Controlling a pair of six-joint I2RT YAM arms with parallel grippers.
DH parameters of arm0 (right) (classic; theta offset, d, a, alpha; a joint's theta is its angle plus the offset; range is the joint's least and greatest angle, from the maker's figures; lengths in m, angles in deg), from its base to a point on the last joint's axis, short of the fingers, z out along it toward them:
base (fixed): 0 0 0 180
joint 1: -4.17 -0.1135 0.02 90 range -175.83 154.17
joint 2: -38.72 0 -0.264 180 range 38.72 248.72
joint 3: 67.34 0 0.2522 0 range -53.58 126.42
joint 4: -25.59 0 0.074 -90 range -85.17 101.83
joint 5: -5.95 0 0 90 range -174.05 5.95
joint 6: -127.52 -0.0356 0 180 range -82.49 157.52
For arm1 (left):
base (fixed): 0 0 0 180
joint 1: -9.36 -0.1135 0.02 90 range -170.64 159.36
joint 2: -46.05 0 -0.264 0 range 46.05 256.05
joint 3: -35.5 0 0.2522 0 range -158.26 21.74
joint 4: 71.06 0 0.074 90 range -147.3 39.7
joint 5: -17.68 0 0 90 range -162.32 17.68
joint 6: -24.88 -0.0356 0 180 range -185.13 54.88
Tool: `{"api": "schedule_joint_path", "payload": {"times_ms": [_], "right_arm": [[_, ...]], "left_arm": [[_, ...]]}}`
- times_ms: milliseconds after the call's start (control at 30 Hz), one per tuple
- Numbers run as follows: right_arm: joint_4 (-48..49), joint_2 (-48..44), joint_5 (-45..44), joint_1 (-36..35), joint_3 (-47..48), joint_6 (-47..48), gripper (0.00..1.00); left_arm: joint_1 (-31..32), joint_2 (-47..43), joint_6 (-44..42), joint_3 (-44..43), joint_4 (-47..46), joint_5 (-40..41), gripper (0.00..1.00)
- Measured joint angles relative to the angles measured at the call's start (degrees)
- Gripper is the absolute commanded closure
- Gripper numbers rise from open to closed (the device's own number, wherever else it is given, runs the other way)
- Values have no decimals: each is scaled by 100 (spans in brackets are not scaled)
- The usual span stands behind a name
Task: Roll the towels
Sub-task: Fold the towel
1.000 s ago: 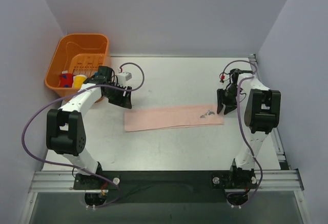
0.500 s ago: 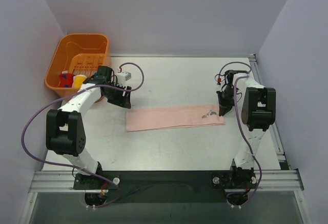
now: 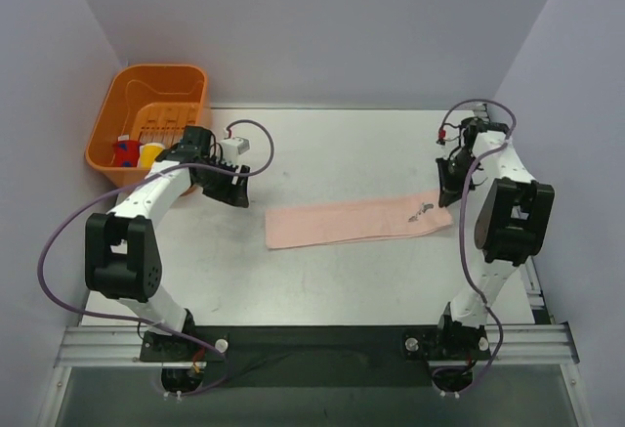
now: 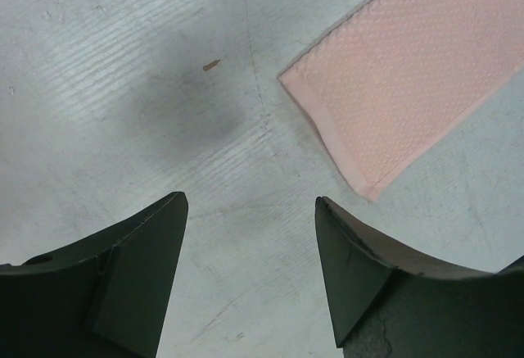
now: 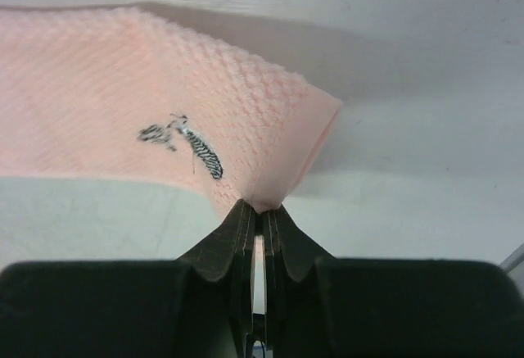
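The right gripper now pinches the pink towel by its right corner and has dragged it rightward across the table. The left gripper hovers open near the other end, so rolling is yet to start.

Left arm reaches forward and inward from its base, elbow folded low, wrist bent down. Left gripper points downward, its fingers spread wide apart with nothing between them. Right arm stretches forward along its own side, forearm angled inward, wrist tipped down. Right gripper is clamped tight, fingers pressed nearly flat together, pinching the end of the pink towel right at the fingertips, cloth bunching just ahead of them.
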Motion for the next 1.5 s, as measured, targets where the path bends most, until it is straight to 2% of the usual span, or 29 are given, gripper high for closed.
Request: {"api": "schedule_joint_path", "payload": {"times_ms": [233,600,700,767,800,1033,1500], "right_arm": [[-317,-632,933,-769,201,42,100],[-448,-332,2020,-2138,651,-450,100],[-437,-87,2116,-2380,844,-584,100],[-435,81,2133,-2516,942,-651,100],[-437,173,2138,-2575,1005,-684,100],[-409,713,2153,-2918,1386,-852,100],[-402,1082,2149,-3228,1488,-890,100]], "left_arm": [[0,-179,-9,170,20,-96,25],[-2,-284,-15,354,76,-120,20],[-17,-343,-11,444,90,-118,17],[-39,-380,-13,516,92,-118,7],[-50,-407,-2,564,94,-116,6],[-133,-498,15,680,127,-109,6],[-195,-505,-57,691,129,-109,6]]}}
